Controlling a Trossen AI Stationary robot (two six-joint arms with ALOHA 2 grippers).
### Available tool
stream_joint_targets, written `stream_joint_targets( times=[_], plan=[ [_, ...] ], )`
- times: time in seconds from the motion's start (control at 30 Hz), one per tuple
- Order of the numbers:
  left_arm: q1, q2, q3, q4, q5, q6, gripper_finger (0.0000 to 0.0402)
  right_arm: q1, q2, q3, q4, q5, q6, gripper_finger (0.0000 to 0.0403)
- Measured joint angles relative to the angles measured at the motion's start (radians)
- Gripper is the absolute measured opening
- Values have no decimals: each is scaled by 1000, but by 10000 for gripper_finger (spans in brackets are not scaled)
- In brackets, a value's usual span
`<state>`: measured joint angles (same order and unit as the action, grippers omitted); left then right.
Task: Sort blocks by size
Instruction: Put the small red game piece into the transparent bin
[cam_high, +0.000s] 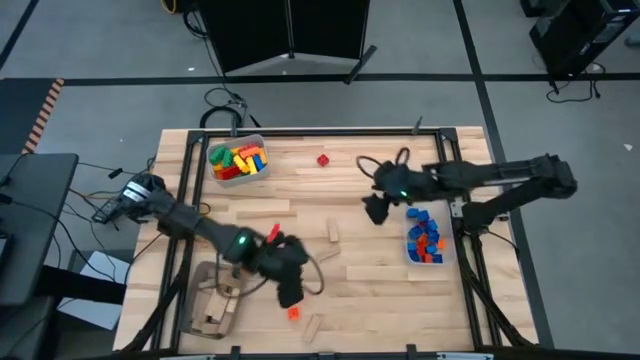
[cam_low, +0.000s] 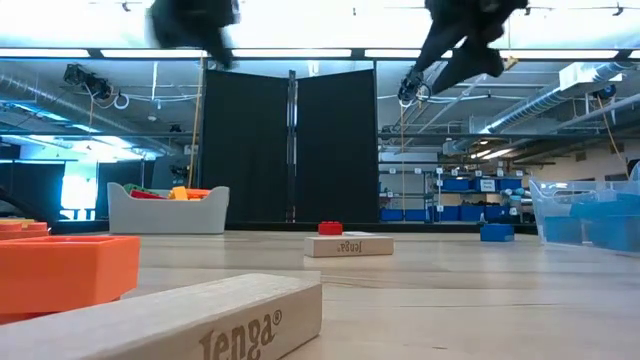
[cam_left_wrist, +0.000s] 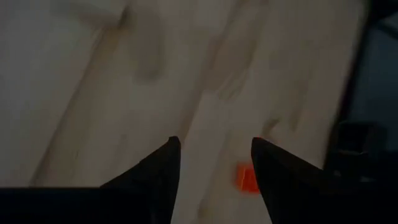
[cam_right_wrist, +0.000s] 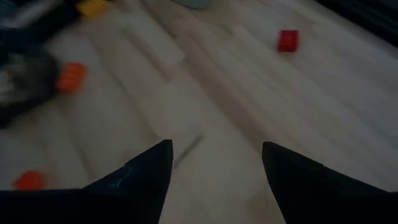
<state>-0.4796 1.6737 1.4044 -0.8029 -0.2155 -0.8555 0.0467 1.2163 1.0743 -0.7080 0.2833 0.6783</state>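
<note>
The left gripper hangs over the near middle of the table, its fingers spread with nothing between them. In its wrist view a small orange block lies on the wood just beside one fingertip; from above, the same orange block sits at about 6 o'clock from the gripper, close under it. At 9 o'clock from that gripper lies a tan wooden tray (holding plain wooden pieces, though how many cannot be told). At 5 o'clock, near the table's front edge, lies a wooden block, and at 1 o'clock two more wooden blocks lie apart from each other. A second orange block shows at 11 o'clock, right beside the left arm.

The right gripper hovers above the table's right-centre, fingers apart and empty, bare wood beneath them. At 10 o'clock from it, well apart, a lone red block rests near the far edge; it also appears in the right wrist view. At 4 o'clock stands a clear bin filled with blue blocks and a few red ones. Far off at 10 o'clock, in the table's far left corner, a grey bin holds yellow, green, red and orange blocks.
</note>
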Motion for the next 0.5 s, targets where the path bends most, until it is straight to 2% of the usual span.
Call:
stream_joint_targets(
  times=[0.07, 0.17, 0.37, 0.5],
  plan=[
    [49, 0, 0, 66, 49, 125, 203, -47, 61, 59, -61, -24, -29, 261],
    [112, -1, -1, 47, 115, 243, 203, -108, 176, 154, -135, -67, -83, 259],
    [182, -34, -4, -32, 130, 390, 203, -197, 428, 352, -179, -105, -188, 262],
    [218, -113, -95, -22, 130, 435, 203, -253, 583, 500, -189, -135, -217, 271]
  ],
)
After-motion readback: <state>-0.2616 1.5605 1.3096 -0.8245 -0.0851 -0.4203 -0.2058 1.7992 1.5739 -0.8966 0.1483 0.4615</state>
